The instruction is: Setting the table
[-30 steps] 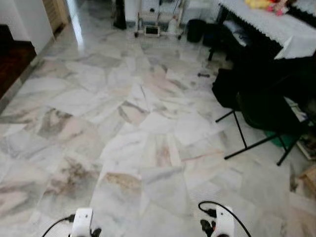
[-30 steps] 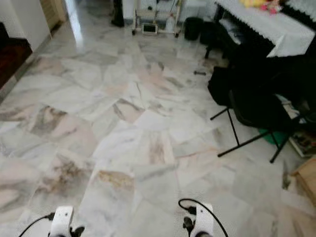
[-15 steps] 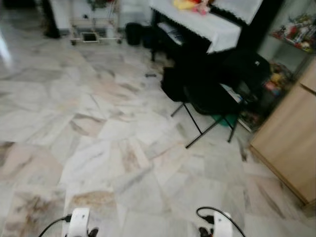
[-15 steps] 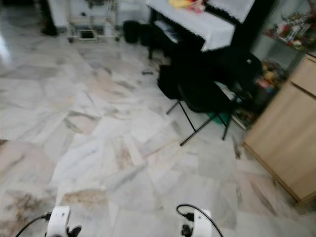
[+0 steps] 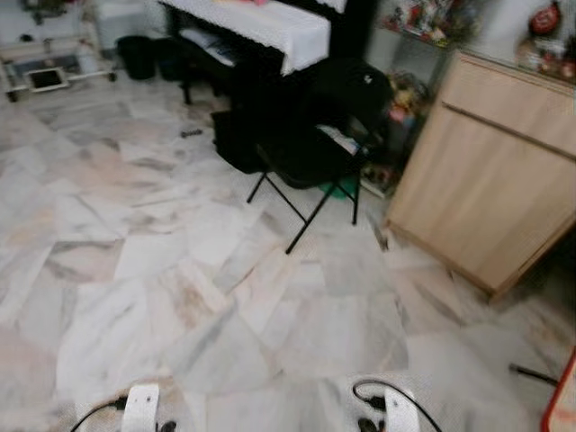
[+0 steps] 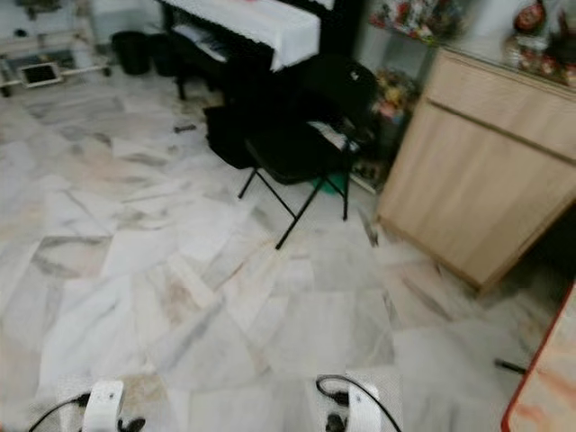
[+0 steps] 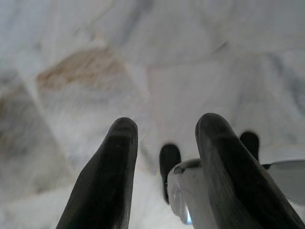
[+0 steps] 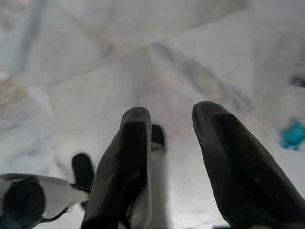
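My left gripper (image 7: 167,125) hangs over the marble floor (image 5: 225,297), its two black fingers apart with nothing between them. My right gripper (image 8: 171,112) hangs the same way, open and empty above the floor. In the eye views the white wrists of the left arm (image 5: 142,409) and right arm (image 5: 400,414) show at the bottom edge. A red-rimmed edge of a pale surface (image 6: 540,382), perhaps a table, enters at the lower right corner. No tableware is in view.
A black folding chair (image 5: 310,157) stands ahead, in front of a black piano with a white cloth (image 5: 261,22). A light wooden cabinet (image 5: 490,171) stands to the right, and cluttered shelves (image 5: 409,22) behind. A thin black leg shows under the red-rimmed edge at right.
The whole picture has swung to the right, so the camera turned: the chair and piano slid left, the cabinet and red-rimmed edge came into view. Both arms hang as before.
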Available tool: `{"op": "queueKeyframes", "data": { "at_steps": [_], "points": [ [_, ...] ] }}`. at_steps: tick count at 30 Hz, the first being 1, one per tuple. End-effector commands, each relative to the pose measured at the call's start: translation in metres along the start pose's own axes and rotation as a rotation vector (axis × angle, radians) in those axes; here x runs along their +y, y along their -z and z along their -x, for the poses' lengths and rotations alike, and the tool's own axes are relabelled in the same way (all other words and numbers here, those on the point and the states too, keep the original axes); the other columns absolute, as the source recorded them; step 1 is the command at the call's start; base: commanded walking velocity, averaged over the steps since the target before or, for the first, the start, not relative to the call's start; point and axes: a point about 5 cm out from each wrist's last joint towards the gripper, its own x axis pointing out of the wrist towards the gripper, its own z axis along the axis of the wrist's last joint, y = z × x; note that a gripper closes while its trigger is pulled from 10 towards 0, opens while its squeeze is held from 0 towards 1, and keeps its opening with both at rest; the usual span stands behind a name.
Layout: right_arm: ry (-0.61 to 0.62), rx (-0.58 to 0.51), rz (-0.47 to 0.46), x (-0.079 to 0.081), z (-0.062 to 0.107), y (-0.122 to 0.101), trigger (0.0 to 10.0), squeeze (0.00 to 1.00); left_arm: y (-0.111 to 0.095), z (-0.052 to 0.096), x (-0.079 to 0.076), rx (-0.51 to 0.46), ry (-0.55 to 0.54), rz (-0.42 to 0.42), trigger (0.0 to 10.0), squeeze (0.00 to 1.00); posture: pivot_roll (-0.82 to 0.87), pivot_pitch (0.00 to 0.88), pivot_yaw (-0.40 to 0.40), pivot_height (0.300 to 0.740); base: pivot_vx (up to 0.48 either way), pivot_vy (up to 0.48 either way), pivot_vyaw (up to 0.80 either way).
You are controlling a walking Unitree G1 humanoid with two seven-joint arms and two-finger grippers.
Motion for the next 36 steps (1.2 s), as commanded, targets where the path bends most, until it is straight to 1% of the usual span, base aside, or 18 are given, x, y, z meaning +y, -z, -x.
{"op": "queueKeyframes", "data": {
  "at_steps": [1, 19, 21, 30, 36],
  "points": [
    [-0.005, 0.0, -0.004, 0.0038, -0.0007, -0.0006, 10.0, 0.0, 0.008, 0.0017, 0.0026, 0.031, -0.007, 0.002, 10.0, 0.0, 0.13, 0.0, -0.047, 0.74, 0.0, 0.0, -0.77],
    [-0.001, 0.012, 0.006, -0.0001, 0.0001, 0.0015, 10.0, 0.0, 0.0111, 0.0019, -0.0004, 0.039, 0.006, -0.001, 10.0, 0.0, 0.13, 0.0, -0.047, 0.74, 0.0, 0.0, -0.77],
    [0.001, 0.013, 0.009, -0.0023, 0.0004, 0.0013, 10.0, 0.0, 0.0116, 0.0018, -0.0007, 0.047, 0.005, -0.015, 10.0, 0.0, 0.13, 0.0, -0.047, 0.74, 0.0, 0.0, -0.77],
    [-0.002, 0.01, 0.017, -0.0028, 0.0, -0.001, 10.0, 0.0, 0.0125, 0.0017, -0.0024, 0.051, 0.009, -0.027, 10.0, 0.0, 0.13, 0.0, -0.049, 0.74, 0.0, 0.0, -0.77],
    [-0.004, 0.009, 0.026, -0.0015, -0.0006, -0.0027, 10.0, 0.0, 0.0127, 0.0016, -0.0036, 0.048, 0.008, -0.021, 10.0, 0.0, 0.12, 0.0, -0.051, 0.74, 0.0, 0.0, -0.77]
  ]
}}
